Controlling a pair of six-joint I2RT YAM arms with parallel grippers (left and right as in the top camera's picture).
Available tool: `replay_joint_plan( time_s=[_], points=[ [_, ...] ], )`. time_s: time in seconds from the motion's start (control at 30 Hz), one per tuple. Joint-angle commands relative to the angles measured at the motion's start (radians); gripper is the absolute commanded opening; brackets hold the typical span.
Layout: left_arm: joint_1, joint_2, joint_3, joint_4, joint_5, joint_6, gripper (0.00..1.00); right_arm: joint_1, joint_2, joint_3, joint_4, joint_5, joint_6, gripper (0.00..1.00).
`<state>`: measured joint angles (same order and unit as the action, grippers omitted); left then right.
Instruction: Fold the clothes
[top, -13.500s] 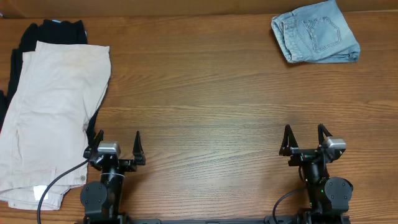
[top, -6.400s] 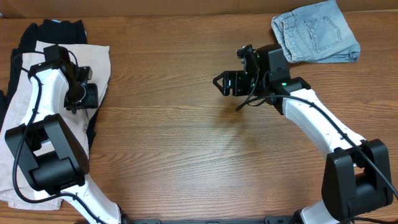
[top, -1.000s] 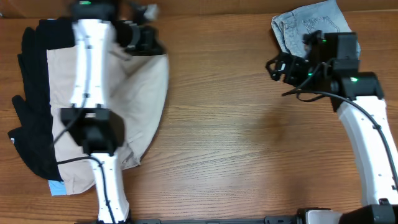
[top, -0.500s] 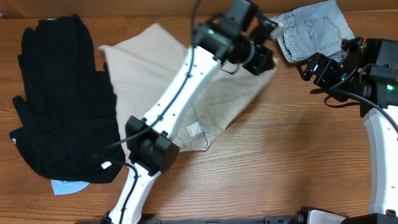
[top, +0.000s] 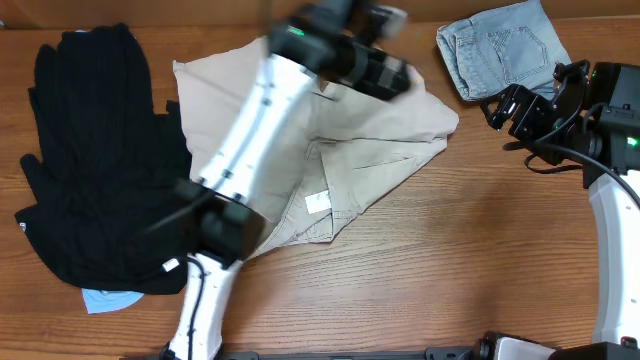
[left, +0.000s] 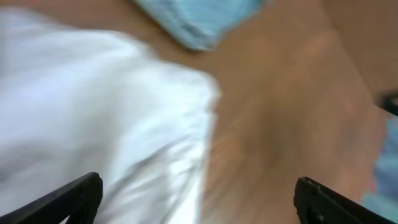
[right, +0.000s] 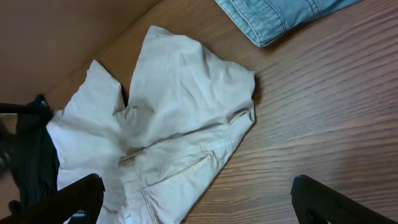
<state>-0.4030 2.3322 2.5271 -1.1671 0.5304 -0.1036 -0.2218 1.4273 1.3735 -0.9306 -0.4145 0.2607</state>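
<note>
The beige shorts (top: 340, 150) lie crumpled across the middle of the table, with a small white label (top: 318, 201) showing. My left gripper (top: 385, 68) is blurred with motion above their far edge. In the left wrist view its fingers (left: 78, 196) stand wide apart, open, with pale cloth (left: 93, 112) below and nothing between them. My right gripper (top: 508, 112) hangs open to the right of the shorts, holding nothing. In the right wrist view the shorts (right: 180, 118) spread below it, with bare wood under the gripper (right: 202, 205).
A black garment (top: 90, 170) lies spread at the left, with a light blue scrap (top: 105, 300) at its near edge. Folded denim shorts (top: 510, 50) sit at the far right corner and also show in the right wrist view (right: 280, 15).
The left gripper dragged the beige shorts from the left pile to the middle, then let go and opened; it is now drawing back leftward. The right arm has moved over beside the denim shorts.
</note>
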Motion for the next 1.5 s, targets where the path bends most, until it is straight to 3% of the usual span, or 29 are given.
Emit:
replay_joint_plan(
  time_s=[0.0,0.17,0.23,0.33,0.4,0.43,0.5,0.53,0.73,0.93,1.27,1.47],
  points=[
    [0.153,-0.088,0.031,-0.103,-0.106,-0.021,1.00,0.013,-0.023,0.020,0.001,-0.006,-0.023,1.00],
    [0.286,-0.077,0.027,-0.351,-0.376,-0.034,1.00,0.053,-0.023,0.020,0.002,-0.005,-0.052,1.00],
    [0.353,-0.059,0.014,-0.468,-0.541,-0.103,1.00,0.070,-0.023,0.020,0.005,-0.005,-0.052,1.00],
    [0.425,-0.055,-0.039,-0.492,-0.561,-0.130,0.93,0.079,-0.019,0.020,0.010,-0.002,-0.052,1.00],
    [0.478,-0.055,-0.074,-0.493,-0.547,-0.145,0.77,0.084,-0.013,0.020,0.008,0.000,-0.052,1.00],
    [0.506,-0.055,-0.096,-0.492,-0.537,-0.144,0.63,0.084,-0.010,0.020,0.008,-0.001,-0.051,1.00],
    [0.556,-0.055,-0.128,-0.494,-0.537,-0.144,0.09,0.084,-0.002,0.020,0.004,0.002,-0.051,1.00],
    [0.583,-0.055,-0.149,-0.492,-0.537,-0.143,0.04,0.084,0.003,0.020,0.005,0.003,-0.052,1.00],
    [0.687,-0.055,-0.302,-0.413,-0.488,-0.093,0.04,0.084,0.040,0.020,0.009,0.002,-0.051,1.00],
    [0.677,-0.055,-0.492,-0.259,-0.391,-0.045,0.04,0.084,0.079,0.020,0.008,0.002,-0.051,1.00],
    [0.680,-0.055,-0.695,-0.025,-0.576,-0.011,0.04,0.084,0.088,0.020,0.031,0.002,-0.051,1.00],
    [0.704,-0.054,-0.725,0.023,-0.755,-0.012,0.07,0.087,0.088,0.020,0.031,0.002,-0.051,1.00]
  ],
)
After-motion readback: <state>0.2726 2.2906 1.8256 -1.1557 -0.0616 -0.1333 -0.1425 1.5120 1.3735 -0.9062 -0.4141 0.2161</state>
